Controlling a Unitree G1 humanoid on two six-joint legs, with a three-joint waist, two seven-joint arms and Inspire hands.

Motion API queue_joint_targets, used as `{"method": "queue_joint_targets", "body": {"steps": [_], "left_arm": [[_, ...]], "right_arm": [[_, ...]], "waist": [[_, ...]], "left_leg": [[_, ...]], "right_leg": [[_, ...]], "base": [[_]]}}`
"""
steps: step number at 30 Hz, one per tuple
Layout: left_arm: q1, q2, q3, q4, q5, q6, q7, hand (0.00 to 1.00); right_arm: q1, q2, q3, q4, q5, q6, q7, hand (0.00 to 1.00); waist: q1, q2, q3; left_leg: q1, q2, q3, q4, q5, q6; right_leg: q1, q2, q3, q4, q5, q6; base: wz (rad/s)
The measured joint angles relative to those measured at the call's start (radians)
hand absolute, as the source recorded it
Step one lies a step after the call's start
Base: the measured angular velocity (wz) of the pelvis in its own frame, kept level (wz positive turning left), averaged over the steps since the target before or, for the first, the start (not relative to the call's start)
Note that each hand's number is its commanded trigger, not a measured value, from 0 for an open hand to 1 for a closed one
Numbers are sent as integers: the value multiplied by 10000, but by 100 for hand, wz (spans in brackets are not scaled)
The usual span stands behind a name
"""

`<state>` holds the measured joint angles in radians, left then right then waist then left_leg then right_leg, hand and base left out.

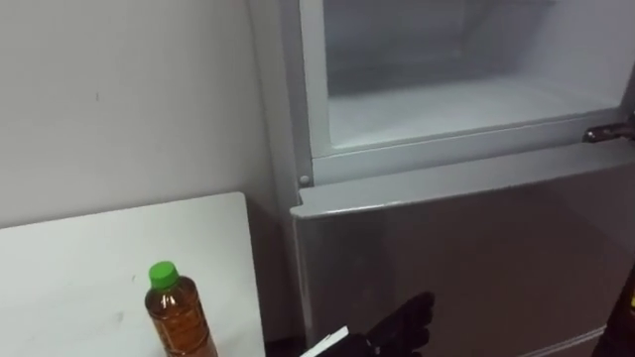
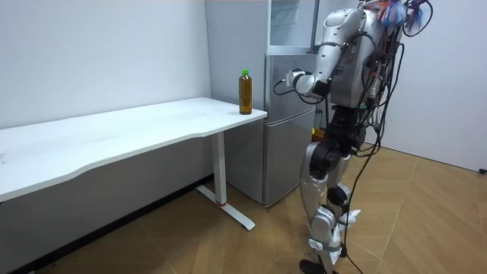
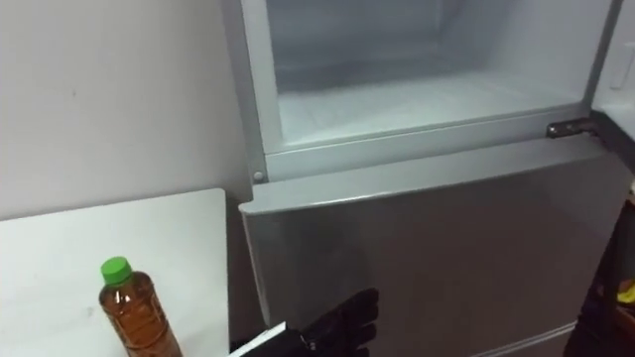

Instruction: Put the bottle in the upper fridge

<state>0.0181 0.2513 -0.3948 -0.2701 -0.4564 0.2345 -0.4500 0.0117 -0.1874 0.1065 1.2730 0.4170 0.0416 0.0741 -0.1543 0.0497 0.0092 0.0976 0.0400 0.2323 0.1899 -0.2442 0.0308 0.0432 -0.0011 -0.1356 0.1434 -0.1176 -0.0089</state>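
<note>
A plain white wall (image 1: 119, 99) backs the work area. A white tabletop (image 1: 79, 268) ends just beside a grey fridge (image 2: 285, 129). In the room view the robot stands upright facing the fridge front, near the tabletop's end.

The upper compartment (image 1: 446, 109) stands open with its white interior exposed, and a dark hinge bracket (image 1: 607, 131) sits at its lower right corner. The lower door (image 1: 456, 268) is closed. The receiving space is therefore ready.

The bottle (image 1: 181, 319) has amber contents under a green cap (image 1: 163, 275). It stands upright on the tabletop near the corner closest to the fridge, and nothing holds it. This position appears to keep it within sideways reach of the arm.

The left robot hand (image 1: 397, 332) hovers low in front of the lower door, to the right of the bottle and apart from it. Its fingers are loosely extended and carry nothing.

Judgement: the grasp is not yet made. The next move calls for the hand to travel left, close around the bottle body below the cap, and lift it over the compartment sill. A sideways knock could topple the tall, narrow bottle
</note>
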Motion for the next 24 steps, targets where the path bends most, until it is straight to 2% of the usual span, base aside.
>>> {"method": "queue_joint_targets", "body": {"steps": [5, 8, 11, 13, 15, 17, 18, 22, 24], "left_arm": [[717, -13, 0, 515, 202, -73, -337, 0], [1064, -23, 69, 1259, 397, -176, -367, 0], [1367, -95, 296, 2587, 741, -483, -324, 0], [1558, 8, 468, 2916, 932, -523, -141, 0], [1779, 39, 754, 3377, 1032, -768, -23, 0], [1891, 22, 921, 4222, 1207, -1140, 151, 0], [1950, -43, 1067, 5019, 1300, -1317, 328, 0], [2098, -178, 1266, 7653, 2511, -1530, 1134, 0], [2255, -266, 1390, 8354, 2832, -1611, 1436, 0]], "right_arm": [[12, 114, 106, -113, -123, -15, -79, 0], [34, 232, 104, -341, -167, -97, -57, 0], [55, 281, 122, -375, -168, -158, 161, 0], [100, 273, 187, -492, -78, -190, 216, 0], [174, 267, 207, -628, -66, -192, 355, 0], [214, 276, 268, -713, -76, -193, 395, 0], [217, 279, 284, -713, -71, -200, 398, 0], [344, 291, 320, -853, -100, -199, 412, 0], [467, 301, 333, -1011, -106, -293, 476, 0]], "waist": [[213, -106, -32], [260, -106, -31], [480, -147, -19], [533, -187, 0], [691, -213, 5], [867, -246, 4], [960, -258, 6], [1150, -387, 0], [1113, -457, -11]], "left_leg": [[-9, 3, -160, 54, 20, -24], [-70, -9, -313, 81, 22, -27], [24, -51, -470, 74, 31, -30], [14, -61, -545, 60, 33, -35], [32, -61, -558, 33, 41, -48], [64, -63, -552, -18, 57, -71], [72, -63, -551, -18, 57, -72], [44, -145, -567, -22, 57, -72], [16, -156, -694, -7, 58, -70]], "right_leg": [[109, -5, -122, -50, -9, -12], [140, -62, -403, -32, -32, -19], [221, -125, -573, 96, -202, -12], [239, -131, -642, 101, -237, -11], [263, -124, -678, 115, -239, -15], [292, -117, -669, 95, -241, -19], [310, -114, -678, 73, -242, -19], [309, -125, -722, 83, -294, 2], [304, -130, -830, 85, -308, 22]], "base": [[13], [19], [17], [15], [7], [-3], [0], [5], [17]]}}
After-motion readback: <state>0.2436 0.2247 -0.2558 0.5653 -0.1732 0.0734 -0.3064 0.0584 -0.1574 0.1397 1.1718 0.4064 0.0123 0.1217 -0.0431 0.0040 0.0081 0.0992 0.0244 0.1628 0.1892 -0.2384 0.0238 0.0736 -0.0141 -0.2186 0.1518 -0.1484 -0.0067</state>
